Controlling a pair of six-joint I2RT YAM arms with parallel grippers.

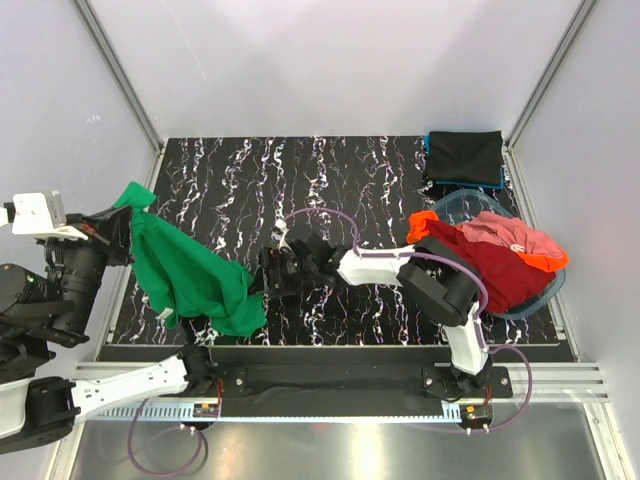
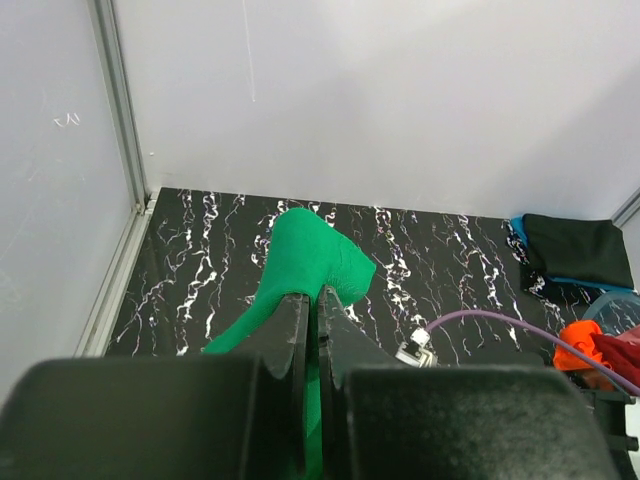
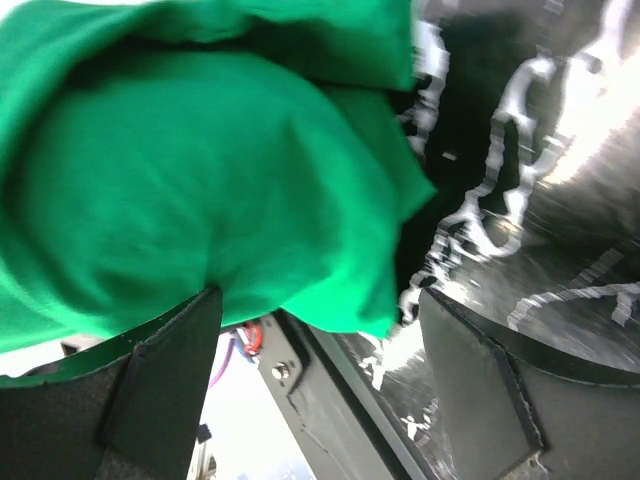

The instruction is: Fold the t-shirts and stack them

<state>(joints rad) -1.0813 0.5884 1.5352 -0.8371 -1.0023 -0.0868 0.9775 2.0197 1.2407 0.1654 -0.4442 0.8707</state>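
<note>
Shirt, bright green: green shirt [image 1: 195, 275] sits at the left side of the bench [image 1: 350, 170] in the top view. One end is lifted by the left tool [image 1: 120, 228]; the rest drapes down and right onto the marbled top. The right tool [image 1: 272, 272] is at the cloth's lower right edge, its arm stretched across from the right. A clear tub [image 1: 535, 300] stands at the right edge, with a maroon shirt [image 1: 490, 265] and an orange shirt [image 1: 422, 218] spilling over its rim. In the far right corner a folded black shirt [image 1: 463, 157] lies on a blue shirt [image 1: 470, 184].

Left wrist: the left tool [image 2: 312, 320] is pinched tight on the green shirt [image 2: 315, 255], cloth bunched up beyond the fingers [image 2: 292, 345]. The black shirt [image 2: 575, 250] and orange shirt [image 2: 580, 345] show far right. A purple cable [image 2: 500, 322] crosses below them.

Right wrist: the right tool [image 3: 320, 300] has its fingers [image 3: 165, 380] wide apart. The green shirt [image 3: 200, 170] bulges above and between them, gripped by neither. The bench [image 3: 540, 200] shows at right.
</note>
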